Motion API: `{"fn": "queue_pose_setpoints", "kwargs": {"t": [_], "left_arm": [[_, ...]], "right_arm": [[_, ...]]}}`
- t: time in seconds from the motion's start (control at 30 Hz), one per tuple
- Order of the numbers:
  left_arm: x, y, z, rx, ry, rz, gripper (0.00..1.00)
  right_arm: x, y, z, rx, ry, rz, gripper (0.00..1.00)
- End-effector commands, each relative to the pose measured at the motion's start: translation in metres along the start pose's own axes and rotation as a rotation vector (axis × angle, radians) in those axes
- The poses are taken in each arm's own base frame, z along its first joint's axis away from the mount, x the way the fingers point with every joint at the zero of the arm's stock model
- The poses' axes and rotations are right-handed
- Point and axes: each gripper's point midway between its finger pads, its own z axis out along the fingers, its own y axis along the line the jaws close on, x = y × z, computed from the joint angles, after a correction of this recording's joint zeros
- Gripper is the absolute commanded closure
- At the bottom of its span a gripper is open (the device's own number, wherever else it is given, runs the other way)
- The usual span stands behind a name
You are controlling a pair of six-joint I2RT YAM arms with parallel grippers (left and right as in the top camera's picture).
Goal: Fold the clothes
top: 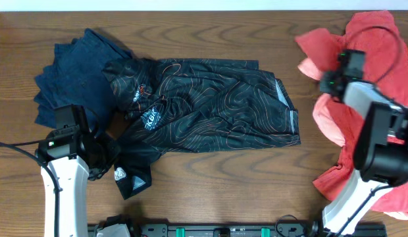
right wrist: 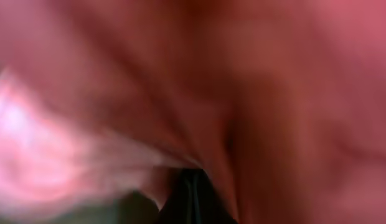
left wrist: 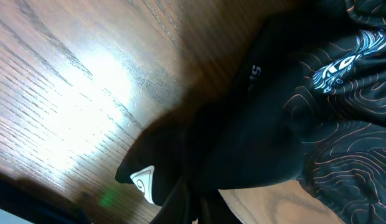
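— Right, walk me through it, biggest thing first.

— The worktop [top: 210, 191] carries three lots of cloth. The black jersey [top: 217, 108] lies in the middle, roughly flat, with its long axis running left to right. A red garment [top: 372, 46] is heaped at the right edge. A navy garment [top: 69, 72] is bunched at the far left and touches the jersey's left end.

— Which arm takes the jersey?

— The left, I judge. My left pincer [top: 102, 157] sits at the jersey's near-left corner, so the body of the jersey lies up and to the right of it. My right pincer [top: 328, 82] is buried in the red heap, apart from the jersey's right hem.

— And what have they got hold of?

— On the left wrist view the black cloth draws into a pinch at the bottom of the frame. So I read the left pincer as closed on a fold of the jersey, just beside the white logo patch [left wrist: 143, 183]. The right wrist view is one red smear, but that pincer is closed.

— So which way does the fold go?

— Along the long axis, I think. That corner has to travel rightward over the body, and the risk is dragging the navy garment with it.
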Motion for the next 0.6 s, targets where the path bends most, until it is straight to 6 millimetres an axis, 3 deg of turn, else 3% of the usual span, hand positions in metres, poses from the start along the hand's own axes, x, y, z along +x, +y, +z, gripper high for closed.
{"fn": "queue_pose_setpoints", "kwargs": {"t": [0.0, 0.1, 0.2, 0.37, 0.47, 0.53, 0.57], "left_arm": [[-0.001, 0.001, -0.001, -0.001, -0.003, 0.017, 0.94], [0.0, 0.001, -0.001, -0.001, -0.003, 0.027, 0.94], [0.0, 0.001, -0.001, -0.001, -0.003, 0.027, 0.94], [0.0, 0.001, -0.001, -0.002, -0.002, 0.027, 0.94], [0.0, 0.001, -0.001, -0.002, -0.002, 0.027, 0.94], [0.0, 0.001, -0.001, -0.002, -0.002, 0.027, 0.94], [0.0, 0.001, -0.001, -0.001, -0.003, 0.027, 0.94]], "right_arm": [[0.019, -0.109, 0.011, 0.281, 0.071, 0.219, 0.99], [0.018, -0.148, 0.005, 0.28, 0.101, 0.344, 0.99], [0.011, -0.174, -0.005, 0.245, 0.107, 0.423, 0.98], [0.0, -0.211, -0.038, 0.32, 0.091, 0.595, 0.97], [-0.019, -0.202, -0.056, 0.233, 0.061, 0.601, 0.96], [-0.035, -0.176, -0.067, 0.085, 0.041, 0.497, 0.91], [-0.044, -0.152, -0.076, -0.034, 0.032, 0.406, 0.83]]}}
